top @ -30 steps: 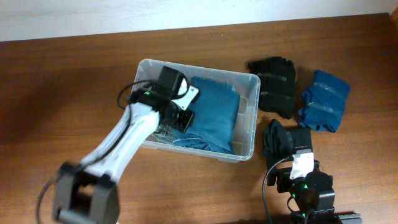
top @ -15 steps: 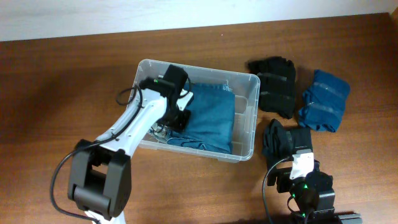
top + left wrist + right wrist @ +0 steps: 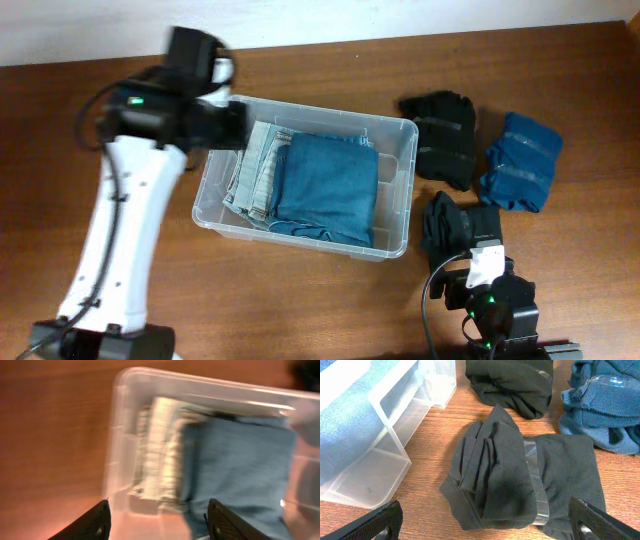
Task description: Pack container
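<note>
Withdrawal from container [image 3: 396, 200] at mid-table by left gripper [image 3: 157, 522], jaws spread, empty. Leaves folded garments [image 3: 320, 185] packed inside. Points next to right gripper [image 3: 487, 522], jaws spread, above black bundle [image 3: 520, 485].

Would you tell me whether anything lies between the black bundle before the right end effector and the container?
Nothing visible does. The black bundle lies beside the container, with only table between them; the right end effector is open above it.

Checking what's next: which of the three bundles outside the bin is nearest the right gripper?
The black bundle facing the right gripper; the far black bundle and blue bundle lie beyond it.
</note>
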Available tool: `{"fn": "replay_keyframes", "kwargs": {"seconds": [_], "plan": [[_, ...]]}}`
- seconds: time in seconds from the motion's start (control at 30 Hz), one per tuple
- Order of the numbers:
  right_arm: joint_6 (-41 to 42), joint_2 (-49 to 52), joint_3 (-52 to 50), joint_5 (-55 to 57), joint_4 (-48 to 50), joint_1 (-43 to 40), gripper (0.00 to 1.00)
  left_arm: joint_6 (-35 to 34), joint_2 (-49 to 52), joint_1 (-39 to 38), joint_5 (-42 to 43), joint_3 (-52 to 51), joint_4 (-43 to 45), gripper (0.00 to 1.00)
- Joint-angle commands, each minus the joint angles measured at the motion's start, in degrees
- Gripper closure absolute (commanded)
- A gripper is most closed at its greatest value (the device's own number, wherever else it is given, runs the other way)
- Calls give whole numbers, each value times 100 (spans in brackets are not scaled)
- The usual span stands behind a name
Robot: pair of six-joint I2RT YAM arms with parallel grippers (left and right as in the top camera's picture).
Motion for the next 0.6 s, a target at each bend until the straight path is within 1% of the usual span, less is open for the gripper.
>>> {"fn": "replay_keyframes", "kwargs": {"seconds": [0.0,0.1,0.13,0.33,0.47,0.57], "plan": [[-24,-52,-31,-31,0,-44,2,389,131,516,173,-142,-101,38],[-24,-52,-31,-31,0,-44,2,935,304,702,741,-385,-103,38],[-24,-52,-31,-31,0,-44,2,1145,398,732,782,-474,-105,38],[-24,-52,-31,-31,0,-44,2,1661,977,750,772,-688,111,39],[-24,-52,-31,-31,0,-44,2,1631,1399,802,678,-688,345,39],[-24,-52,-31,-31,0,-44,2,1325,1716,883,442,-688,424,41]]}}
